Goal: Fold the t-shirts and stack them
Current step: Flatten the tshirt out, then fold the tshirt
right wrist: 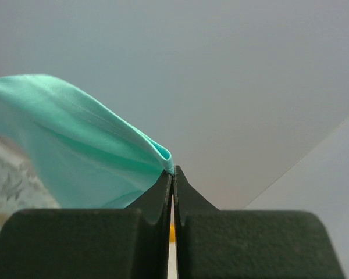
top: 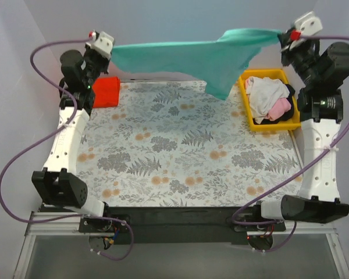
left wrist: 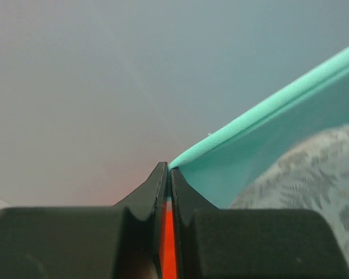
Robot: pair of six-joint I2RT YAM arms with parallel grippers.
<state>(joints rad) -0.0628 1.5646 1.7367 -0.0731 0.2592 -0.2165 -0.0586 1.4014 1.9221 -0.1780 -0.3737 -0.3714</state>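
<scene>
You hold the teal shirt in the air, stretched between your two claws above the far edge of the fern cloth. Your left claw is closed tight. Its two fingers meet with almost no gap, and the folded teal edge comes out just at their tips and runs up to the right. Your right claw is closed in the same way. A bunched fold of the teal cloth is pinched at its tips and falls away to the left.

In the top view the upper edge of the shirt goes almost straight from the left claw at the far left to the right claw at the far right, a little higher on the right side. The cloth hangs lowest to the right of the middle, where a point of it drops down beside the far left corner of the tray. I cannot tell if this low point touches the fern cloth.

The red shirt lies as a compact pile at the far left of the fern cloth, just beside the left arm. The tray is at the far right, beside the right arm. In it you have a crumpled white shirt, a pink shirt at its near side, and a black shirt against the right wall.
</scene>
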